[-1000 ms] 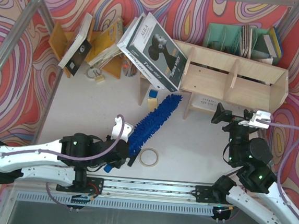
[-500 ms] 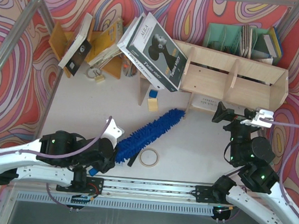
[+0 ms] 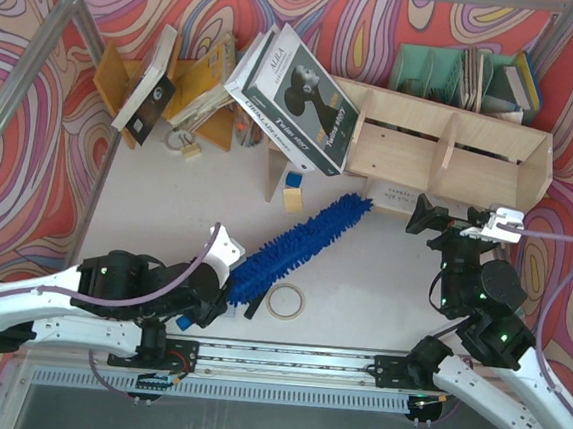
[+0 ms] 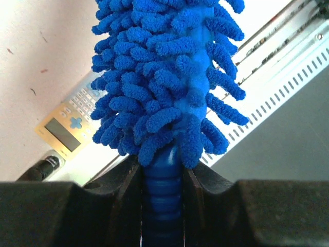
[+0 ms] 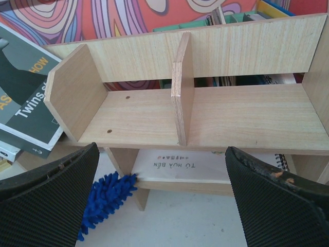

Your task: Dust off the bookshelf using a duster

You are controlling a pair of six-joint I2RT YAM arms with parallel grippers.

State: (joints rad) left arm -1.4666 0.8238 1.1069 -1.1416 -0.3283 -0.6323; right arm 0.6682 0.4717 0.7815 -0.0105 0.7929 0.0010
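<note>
Little weight, likely: grips the duster (image 4: pixel 164 77) by its stiff ribbed handle (image 4: pixel 162 211) in the left gripper (image 4: pixel 162 177), floppy head ahead, right gripper (image 5: pixel 162 159) spread empty.

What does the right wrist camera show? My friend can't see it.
A pale wooden bookshelf fills the view, its two upper compartments bare, between the wide-open black fingers of the right pincer. The blue duster pokes in at lower left, beside a shelf leg.
</note>
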